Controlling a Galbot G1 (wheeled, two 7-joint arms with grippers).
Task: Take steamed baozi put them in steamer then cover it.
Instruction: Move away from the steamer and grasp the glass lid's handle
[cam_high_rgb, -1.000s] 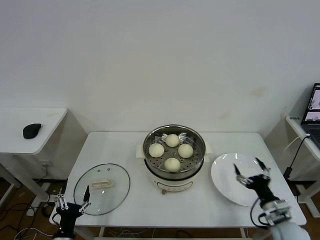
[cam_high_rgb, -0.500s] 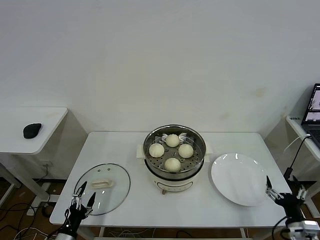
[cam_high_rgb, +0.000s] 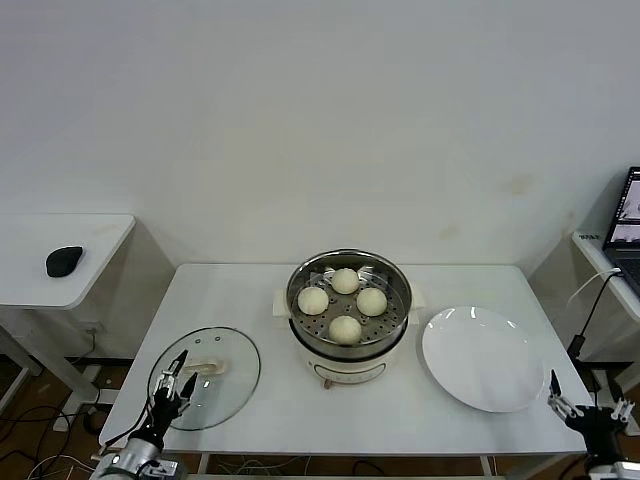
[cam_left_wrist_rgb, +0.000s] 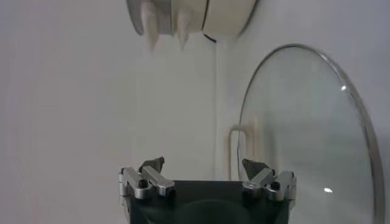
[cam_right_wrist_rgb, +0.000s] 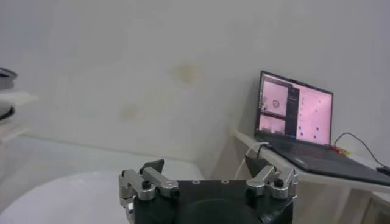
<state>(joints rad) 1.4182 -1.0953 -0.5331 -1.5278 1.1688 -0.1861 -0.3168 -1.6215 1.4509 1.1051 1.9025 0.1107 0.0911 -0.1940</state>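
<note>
Several pale round steamed baozi (cam_high_rgb: 345, 303) lie on the perforated tray inside the shiny steamer (cam_high_rgb: 301, 339) at the table's middle. The cover (cam_high_rgb: 225, 377), a glass lid with a cream handle (cam_high_rgb: 204, 368), lies flat on the table to the steamer's left. My left gripper (cam_high_rgb: 178, 379) hovers open over the lid's near-left part with nothing between its fingers. In the left wrist view the left gripper (cam_left_wrist_rgb: 203, 165) faces the lid (cam_left_wrist_rgb: 304, 134) and its handle (cam_left_wrist_rgb: 240, 146). My right gripper (cam_high_rgb: 588, 405) hangs open and empty off the table's near right corner, past the plate.
An empty white plate (cam_high_rgb: 483, 358) lies to the right of the steamer. A side table on the left holds a black mouse (cam_high_rgb: 63, 261). On the right another side table holds a laptop (cam_right_wrist_rgb: 295, 115) with cables. The steamer's base (cam_left_wrist_rgb: 192, 15) shows beyond the lid.
The right gripper has drawn back from over the plate to the near right, off the table corner. The left gripper has come down over the lid's near side.
</note>
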